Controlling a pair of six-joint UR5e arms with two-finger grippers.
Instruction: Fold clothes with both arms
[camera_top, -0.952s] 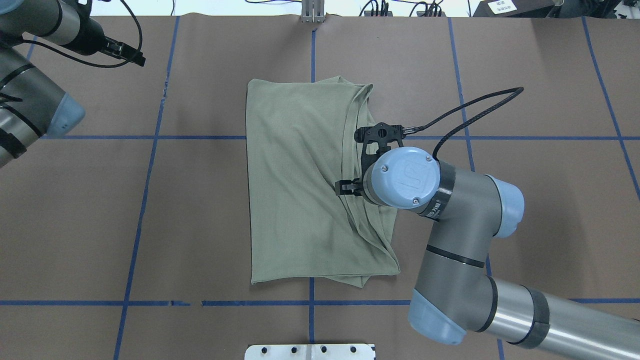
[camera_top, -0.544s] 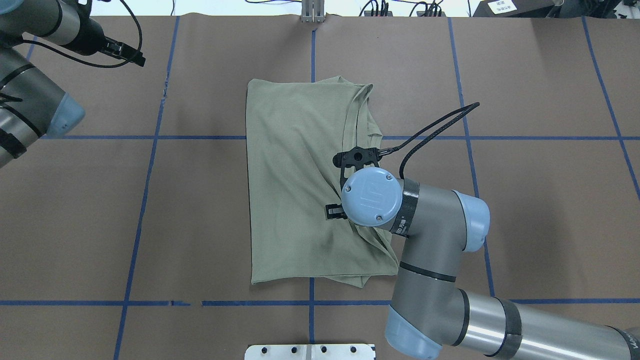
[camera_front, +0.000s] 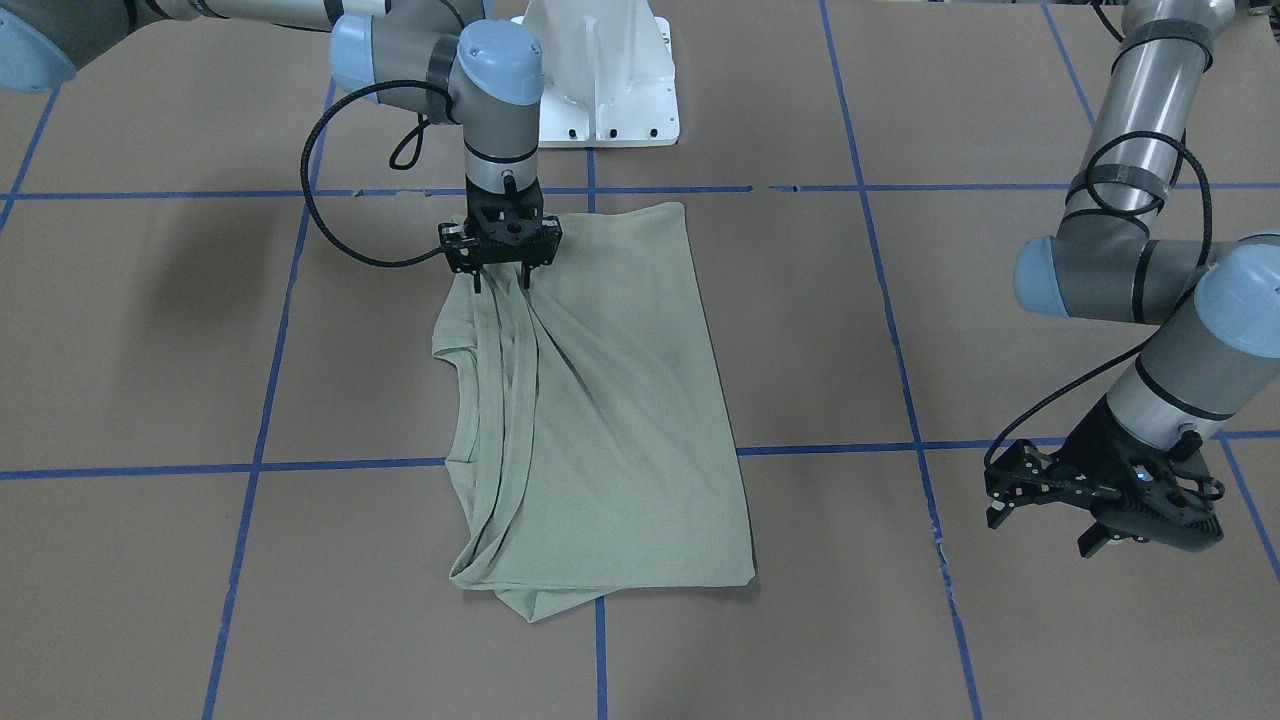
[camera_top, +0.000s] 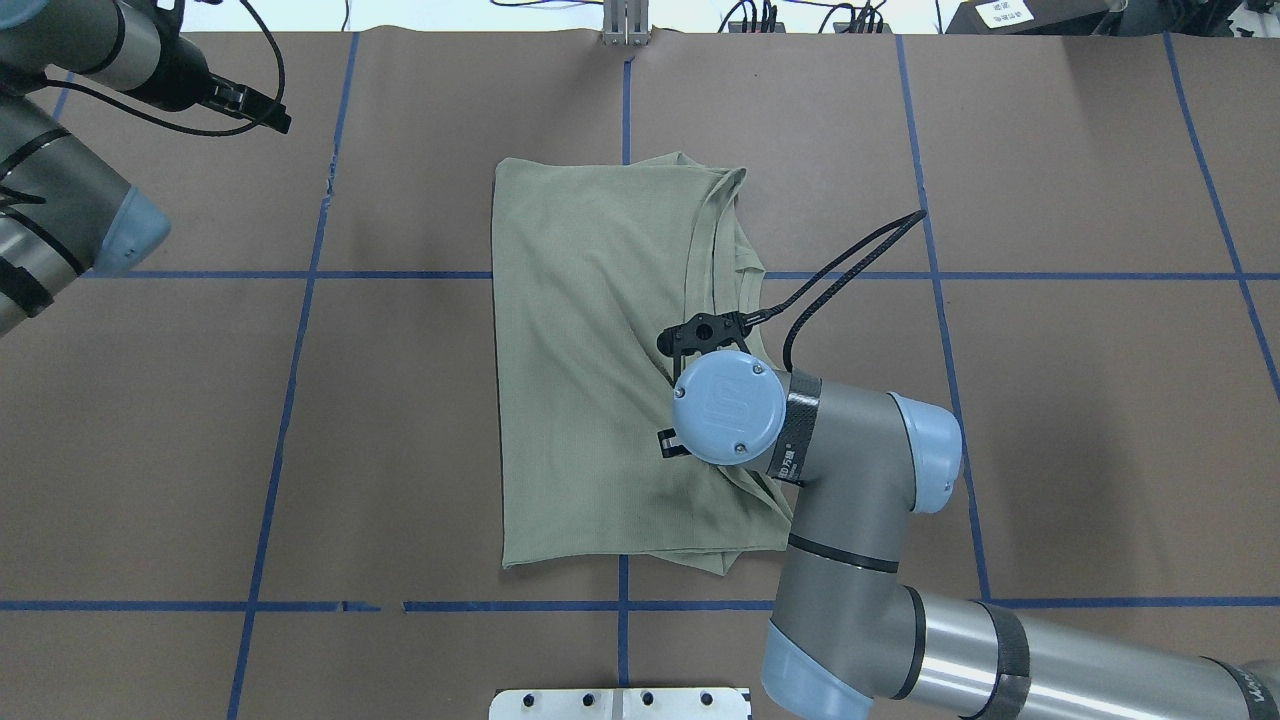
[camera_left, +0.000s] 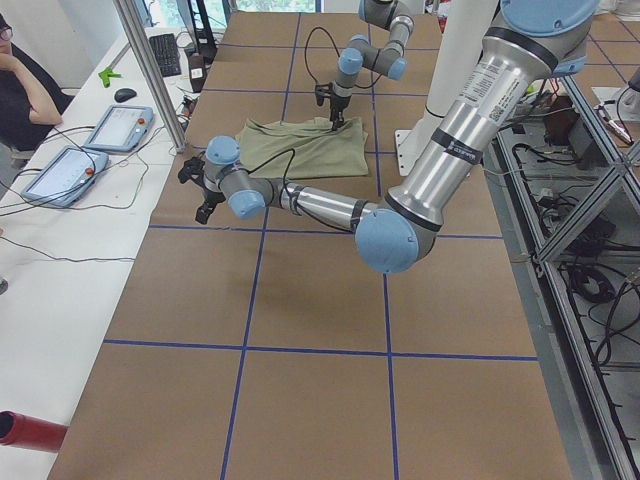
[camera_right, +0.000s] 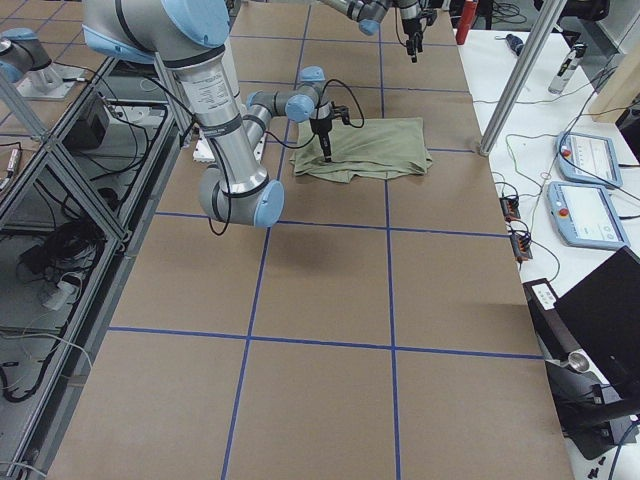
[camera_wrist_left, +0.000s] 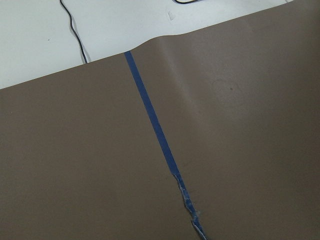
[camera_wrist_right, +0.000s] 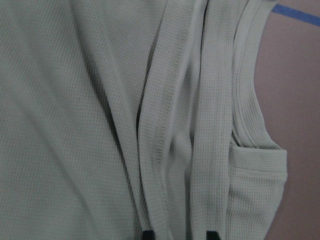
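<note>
The pale green shirt (camera_top: 590, 350) lies folded lengthwise in the middle of the table, its bunched sleeve folds and neck along its right side (camera_front: 500, 400). My right gripper (camera_front: 502, 285) points straight down on those folds near the hem end. In the right wrist view its two fingertips (camera_wrist_right: 147, 234) stand apart with ridges of cloth between them, but it is closing. My left gripper (camera_front: 1040, 530) hangs open over bare table far off to the left (camera_top: 270, 115), well clear of the shirt. Paper, tape, a white surface and black cables show in the left wrist view.
Brown paper with blue tape lines (camera_top: 300, 275) covers the table. The white pedestal base (camera_front: 600, 70) stands at the robot's edge. A person (camera_left: 25, 90) sits at a side bench with tablets (camera_left: 120, 125) and cables.
My right gripper has moved along the shirt's bunched edge toward the hem and slightly inward. The shirt lies almost unchanged. The left arm has stayed still.
</note>
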